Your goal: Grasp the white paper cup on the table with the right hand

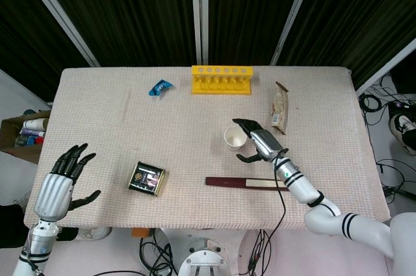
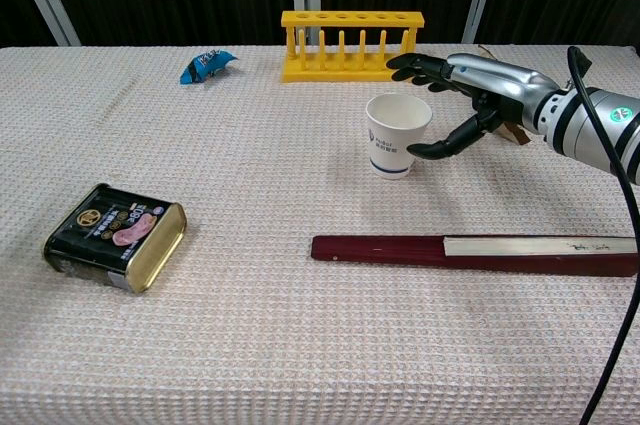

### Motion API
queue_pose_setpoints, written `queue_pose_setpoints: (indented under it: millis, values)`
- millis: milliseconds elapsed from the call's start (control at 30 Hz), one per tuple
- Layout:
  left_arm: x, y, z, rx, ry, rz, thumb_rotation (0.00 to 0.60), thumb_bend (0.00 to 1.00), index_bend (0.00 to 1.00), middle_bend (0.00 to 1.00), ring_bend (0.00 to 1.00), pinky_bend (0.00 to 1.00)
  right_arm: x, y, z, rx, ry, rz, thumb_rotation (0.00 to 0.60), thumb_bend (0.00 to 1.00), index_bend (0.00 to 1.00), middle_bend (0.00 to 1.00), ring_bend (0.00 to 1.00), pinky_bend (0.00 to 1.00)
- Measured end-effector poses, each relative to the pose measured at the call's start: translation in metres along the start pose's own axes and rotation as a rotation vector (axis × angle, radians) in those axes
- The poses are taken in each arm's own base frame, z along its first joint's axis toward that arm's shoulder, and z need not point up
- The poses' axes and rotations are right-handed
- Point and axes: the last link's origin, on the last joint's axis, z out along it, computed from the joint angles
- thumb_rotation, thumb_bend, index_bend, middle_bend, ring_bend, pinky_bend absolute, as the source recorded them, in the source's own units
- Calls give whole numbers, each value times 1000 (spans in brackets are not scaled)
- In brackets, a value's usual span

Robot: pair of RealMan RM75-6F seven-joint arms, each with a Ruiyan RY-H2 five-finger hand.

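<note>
Look at that right hand (image 2: 470, 95): black fingers (image 2: 420, 67), jointed and glossy, running back into a brushed silver palm shell. Behind the fingers sits a white wrist cuff (image 2: 580, 123) ringed with dark bands, and a thin black cable (image 2: 628, 245) trails off it. Further back, the right forearm (image 1: 338, 221) is smooth white with black stripes at the joints. Over on the other side, the left hand (image 1: 65, 175) matches: black fingers (image 1: 78, 158), silver ribbed back, white wrist segment with small dark markings below.
</note>
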Motion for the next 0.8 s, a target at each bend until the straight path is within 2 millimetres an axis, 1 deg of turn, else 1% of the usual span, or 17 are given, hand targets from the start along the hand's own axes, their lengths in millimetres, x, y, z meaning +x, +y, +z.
queue_pose_setpoints:
  millis: [200,333,467,633,733,800]
  values:
    - [-1,-2,-3,16,-13,3,600,73,180,63,57,165,-3,-1,4,2,-6,2,600,212,28,90,0,2]
    - [-1,-3,-6,24,-12,4,600,74,180,63,58,164,-5,-2,8,2,-9,-8,600,216,68,117,11,27]
    - [0,-5,-7,35,-13,8,600,73,180,63,58,164,-7,-3,15,-4,2,-30,600,254,165,181,71,99]
    - [1,-9,-10,51,-17,10,600,74,180,63,58,165,-12,-7,28,-13,20,-43,600,342,362,299,195,246]
    - [2,-11,-13,63,-14,11,600,74,180,63,58,164,-14,-10,33,-8,39,-33,600,372,424,342,241,295]
    - [3,-13,-16,74,-9,9,600,73,180,63,58,165,-14,-11,32,-2,52,-2,600,378,436,352,247,301]
